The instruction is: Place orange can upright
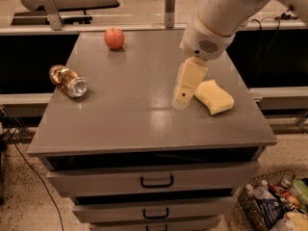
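The orange can [68, 81] lies on its side near the left edge of the grey table [130, 119], its silver end facing front right. My gripper [185, 91] hangs from the white arm over the middle right of the table, just left of the yellow sponge [213, 96] and far right of the can. It holds nothing that I can see.
A red apple [114, 38] stands at the back of the table. The table sits on drawers [156, 181] with dark handles. A basket of bottles [276, 206] is on the floor at the bottom right. Cables run along the floor at the left.
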`<state>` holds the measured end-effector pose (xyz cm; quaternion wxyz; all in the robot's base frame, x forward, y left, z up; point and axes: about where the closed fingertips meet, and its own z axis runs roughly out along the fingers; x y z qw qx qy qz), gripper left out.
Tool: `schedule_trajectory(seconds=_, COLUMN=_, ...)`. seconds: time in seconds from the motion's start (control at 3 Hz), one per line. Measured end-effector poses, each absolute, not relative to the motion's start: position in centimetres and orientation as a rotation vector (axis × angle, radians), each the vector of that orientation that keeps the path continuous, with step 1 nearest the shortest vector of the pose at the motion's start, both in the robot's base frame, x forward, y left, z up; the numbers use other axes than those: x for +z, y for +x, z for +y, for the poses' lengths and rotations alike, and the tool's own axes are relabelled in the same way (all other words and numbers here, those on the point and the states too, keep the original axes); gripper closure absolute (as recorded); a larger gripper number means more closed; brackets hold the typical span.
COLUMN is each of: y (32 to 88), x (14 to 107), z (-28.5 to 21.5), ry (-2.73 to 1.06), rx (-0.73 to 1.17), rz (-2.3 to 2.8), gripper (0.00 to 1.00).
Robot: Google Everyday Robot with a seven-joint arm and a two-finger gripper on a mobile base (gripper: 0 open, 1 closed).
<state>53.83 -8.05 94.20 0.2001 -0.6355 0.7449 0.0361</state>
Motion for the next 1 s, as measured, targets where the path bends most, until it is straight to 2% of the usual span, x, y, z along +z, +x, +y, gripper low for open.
schedule_trajectory(seconds=0.33, y=57.3, x=93.6, z=-2.1, ry=-1.742, rx=0.201, rz=2.098, gripper=0.00)
schedule_trajectory(seconds=0.67, y=57.3, x=93.6, z=-2.1, ry=-1.743, rx=0.200, rz=2.098, gripper=0.00)
schedule_trajectory(seconds=1.0, y=58.6, x=93.9, z=0.3, ry=-1.759, rx=0.212, rz=2.072, gripper=0.00)
